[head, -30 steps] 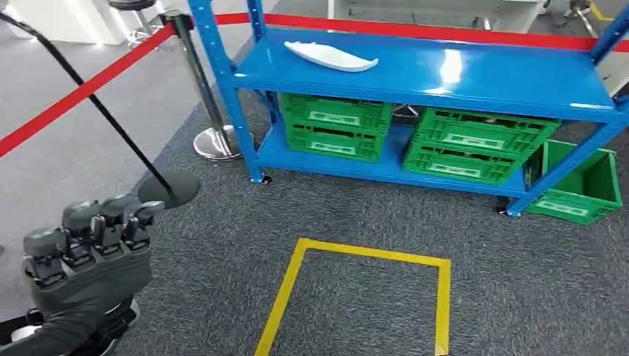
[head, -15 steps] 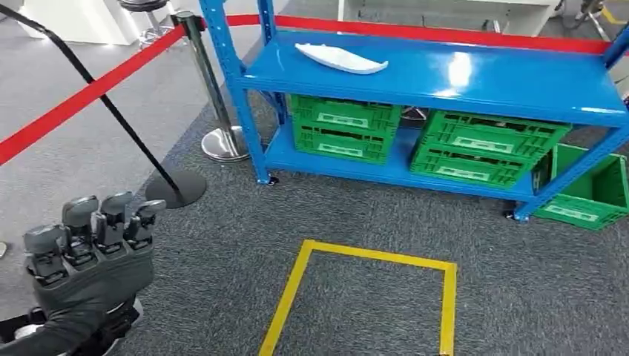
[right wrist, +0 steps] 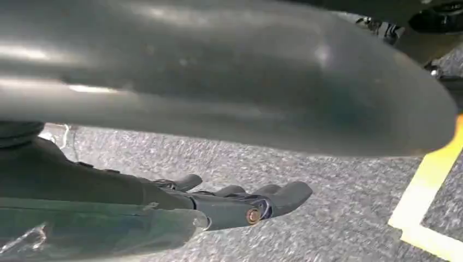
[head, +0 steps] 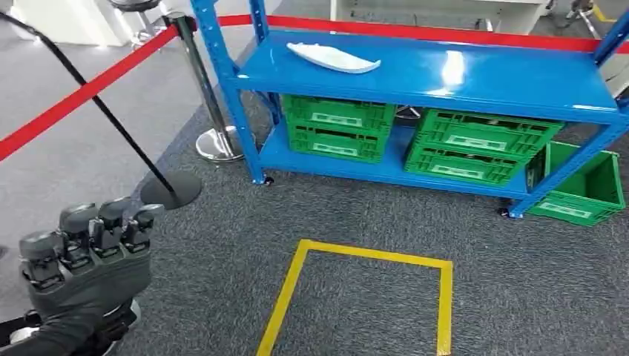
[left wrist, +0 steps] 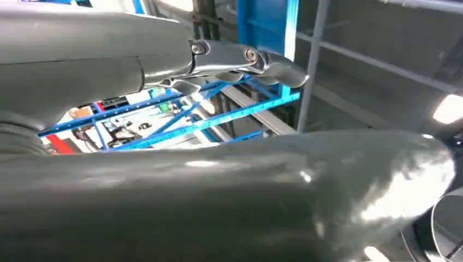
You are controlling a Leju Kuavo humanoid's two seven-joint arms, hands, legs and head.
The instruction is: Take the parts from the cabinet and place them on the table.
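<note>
A white, elongated part point(head: 333, 57) lies on the top shelf of the blue rack point(head: 482, 78), towards its left end. My left hand point(head: 85, 252) is raised at the lower left of the head view, well short of the rack and holding nothing. In the left wrist view its fingers point(left wrist: 240, 57) stretch out apart from the thick thumb, with rack beams beyond. In the right wrist view, my right hand point(right wrist: 218, 82) hangs over grey carpet. Its fingers point(right wrist: 245, 204) are extended and nothing lies between them and the thumb.
Green crates point(head: 337, 126) point(head: 478, 144) stand on the rack's lower shelf, and another green crate point(head: 586, 185) sits on the floor at its right end. A yellow tape square point(head: 289, 297) marks the carpet before the rack. A stanchion point(head: 215, 141) with a red belt point(head: 74, 96) stands left.
The whole head view swayed a little to one side and back, so the camera moved. My left hand keeps about the same raised pose, and the white part stays on the shelf.
</note>
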